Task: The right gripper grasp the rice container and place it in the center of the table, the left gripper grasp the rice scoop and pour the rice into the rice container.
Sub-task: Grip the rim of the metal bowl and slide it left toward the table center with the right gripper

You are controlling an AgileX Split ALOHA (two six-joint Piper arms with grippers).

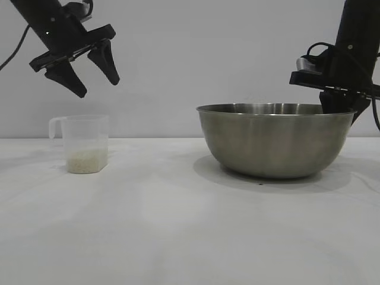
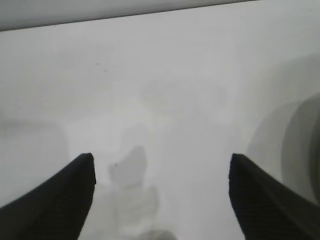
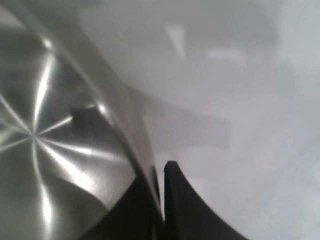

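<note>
The rice container, a wide steel bowl, stands on the white table right of centre. My right gripper comes down at its far right rim. In the right wrist view the right gripper is shut on that thin rim, one finger inside the rice container and one outside. The rice scoop, a translucent cup with a loop handle, stands at the left with a little rice in its bottom. My left gripper hangs open above it, apart from it. The left wrist view shows the left gripper with nothing between its fingers.
A plain grey wall runs behind the table. White tabletop lies between the scoop and the bowl and across the whole front. The bowl casts a shadow toward the left.
</note>
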